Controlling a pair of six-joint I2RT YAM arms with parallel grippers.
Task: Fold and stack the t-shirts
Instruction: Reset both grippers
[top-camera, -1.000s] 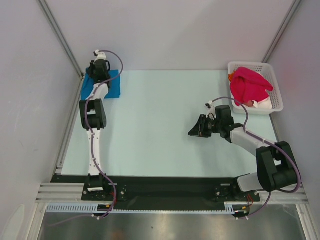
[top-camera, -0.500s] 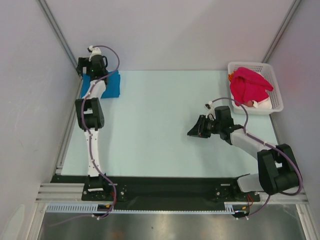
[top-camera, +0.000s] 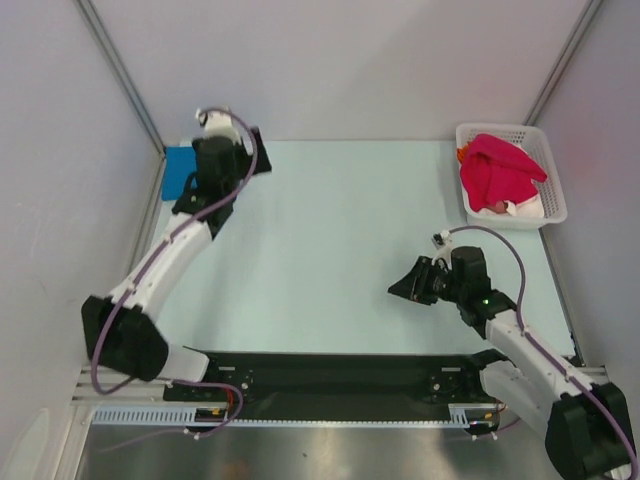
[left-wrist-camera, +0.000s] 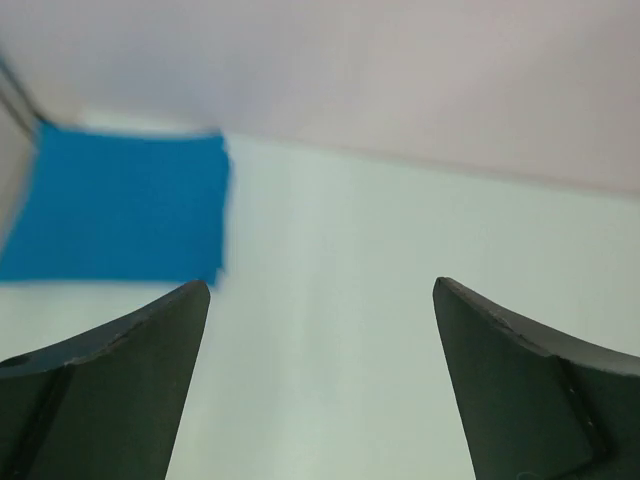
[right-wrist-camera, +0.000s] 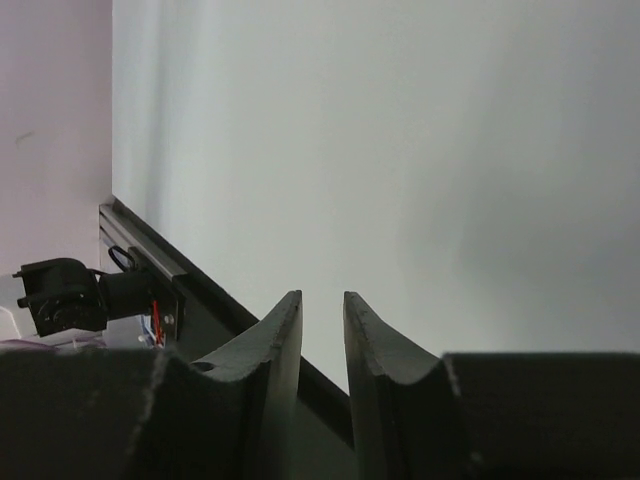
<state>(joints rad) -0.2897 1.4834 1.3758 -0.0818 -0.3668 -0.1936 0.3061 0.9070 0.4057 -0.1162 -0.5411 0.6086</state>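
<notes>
A folded bright blue t-shirt (top-camera: 180, 170) lies at the table's far left corner, partly behind my left arm. In the left wrist view the blue t-shirt (left-wrist-camera: 120, 205) sits to the upper left, apart from the fingers. My left gripper (top-camera: 255, 163) (left-wrist-camera: 320, 283) is just right of it, jaws wide open and empty. A crimson-pink t-shirt (top-camera: 497, 170) is heaped in the white basket (top-camera: 505, 128), with bits of orange (top-camera: 462, 153) and white (top-camera: 520, 207) cloth beside it. My right gripper (top-camera: 405, 288) (right-wrist-camera: 322, 295) hovers over bare table at the near right, jaws a narrow gap apart, holding nothing.
The basket stands in the far right corner against the wall. Metal frame posts (top-camera: 120, 75) run up both back corners. A black rail (top-camera: 330, 370) carries the arm bases along the near edge, and the rail (right-wrist-camera: 200, 290) also shows in the right wrist view.
My left gripper opened, let go of the blue t-shirt and swung right of it. The right arm drew back toward the near edge, its jaws parting slightly.
</notes>
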